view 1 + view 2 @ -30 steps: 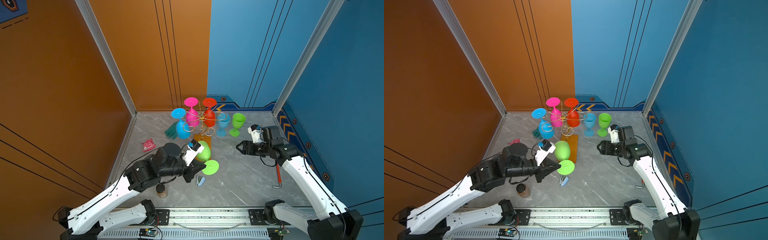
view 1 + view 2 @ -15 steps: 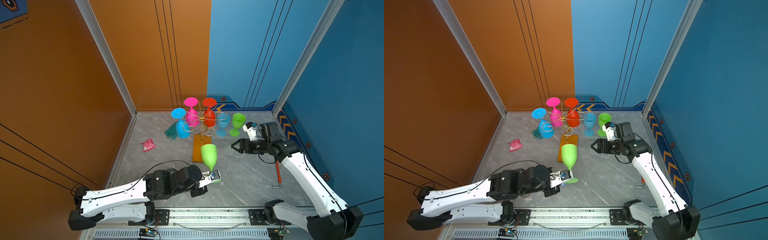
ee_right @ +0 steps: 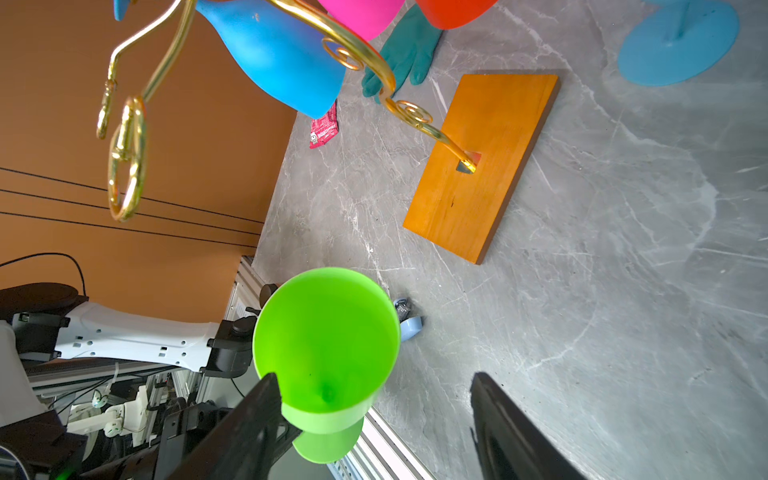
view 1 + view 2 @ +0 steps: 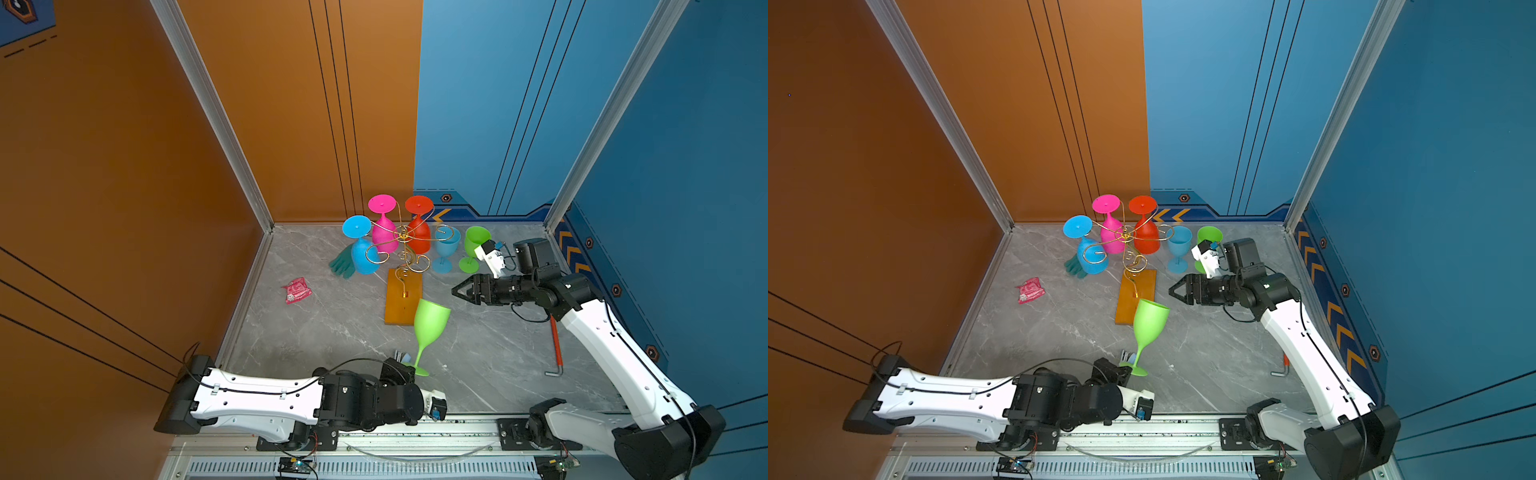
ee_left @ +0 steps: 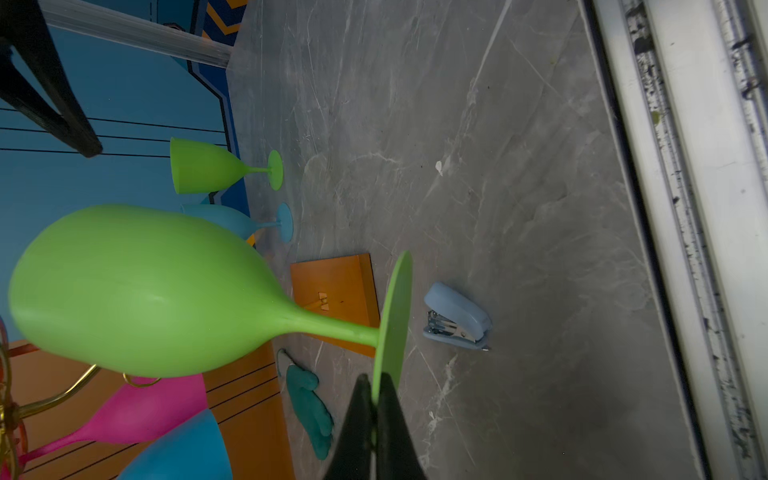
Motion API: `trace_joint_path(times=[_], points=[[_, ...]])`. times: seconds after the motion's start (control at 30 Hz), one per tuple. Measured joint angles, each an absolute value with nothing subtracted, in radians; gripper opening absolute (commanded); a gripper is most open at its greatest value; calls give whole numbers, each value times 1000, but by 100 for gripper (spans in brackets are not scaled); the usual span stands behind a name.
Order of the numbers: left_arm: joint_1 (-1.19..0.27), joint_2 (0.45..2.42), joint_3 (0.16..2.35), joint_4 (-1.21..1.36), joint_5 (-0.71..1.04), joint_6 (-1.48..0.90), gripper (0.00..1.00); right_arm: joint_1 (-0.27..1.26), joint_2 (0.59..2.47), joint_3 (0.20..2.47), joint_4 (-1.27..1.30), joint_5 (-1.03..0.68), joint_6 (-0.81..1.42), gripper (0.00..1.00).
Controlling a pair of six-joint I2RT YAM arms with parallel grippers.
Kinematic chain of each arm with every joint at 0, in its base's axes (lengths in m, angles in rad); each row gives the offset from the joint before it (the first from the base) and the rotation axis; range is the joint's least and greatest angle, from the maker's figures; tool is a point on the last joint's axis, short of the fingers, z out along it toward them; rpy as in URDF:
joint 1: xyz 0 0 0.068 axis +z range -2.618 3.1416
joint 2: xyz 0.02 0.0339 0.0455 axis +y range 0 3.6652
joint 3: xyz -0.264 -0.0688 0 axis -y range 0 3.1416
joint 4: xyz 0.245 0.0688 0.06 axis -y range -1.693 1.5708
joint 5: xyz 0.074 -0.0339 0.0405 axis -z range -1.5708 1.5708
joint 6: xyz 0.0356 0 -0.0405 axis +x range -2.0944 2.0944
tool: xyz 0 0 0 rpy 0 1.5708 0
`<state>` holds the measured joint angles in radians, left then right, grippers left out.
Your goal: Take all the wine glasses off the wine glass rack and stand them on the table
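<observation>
Standing behind, the wine glass rack (image 4: 398,301) is cleared of the green wine glass (image 4: 431,322), which is held tilted near the front, its foot pinched in the clamped left gripper (image 5: 375,381); the right gripper (image 4: 457,290) is spread, empty. A handover is judged next: bowl taken by the right gripper, foot released by the left.

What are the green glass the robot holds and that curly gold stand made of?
The green wine glass looks like plastic: opaque, matte, evenly coloured. The wine glass rack seems metal wire, shiny gold with glints; its base looks like varnished wood, showing grain.
</observation>
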<state>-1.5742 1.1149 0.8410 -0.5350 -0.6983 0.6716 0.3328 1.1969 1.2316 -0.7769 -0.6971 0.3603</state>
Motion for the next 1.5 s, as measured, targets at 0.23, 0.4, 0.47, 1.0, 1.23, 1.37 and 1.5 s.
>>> trace_joint_path(times=[0.23, 0.4, 0.47, 1.0, 1.23, 1.37, 1.5], points=[[-1603, 1132, 793, -448, -854, 840, 0, 366, 1221, 1232, -778, -713, 361, 70], [-1608, 1134, 765, -374, -924, 939, 0, 376, 1222, 1232, -790, -733, 360, 65], [-1611, 1134, 757, -342, -948, 982, 0, 379, 1222, 1232, -802, -735, 358, 61], [-1613, 1135, 692, -224, -1049, 1172, 0, 381, 1254, 1232, -832, -772, 353, 17], [-1613, 1137, 679, -193, -1057, 1208, 8, 381, 1257, 1232, -838, -774, 348, 7], [-1613, 1137, 670, -175, -1067, 1203, 14, 381, 1258, 1232, -849, -759, 341, 2], [-1613, 1137, 667, -170, -1066, 1171, 28, 381, 1259, 1233, -849, -751, 341, 0]])
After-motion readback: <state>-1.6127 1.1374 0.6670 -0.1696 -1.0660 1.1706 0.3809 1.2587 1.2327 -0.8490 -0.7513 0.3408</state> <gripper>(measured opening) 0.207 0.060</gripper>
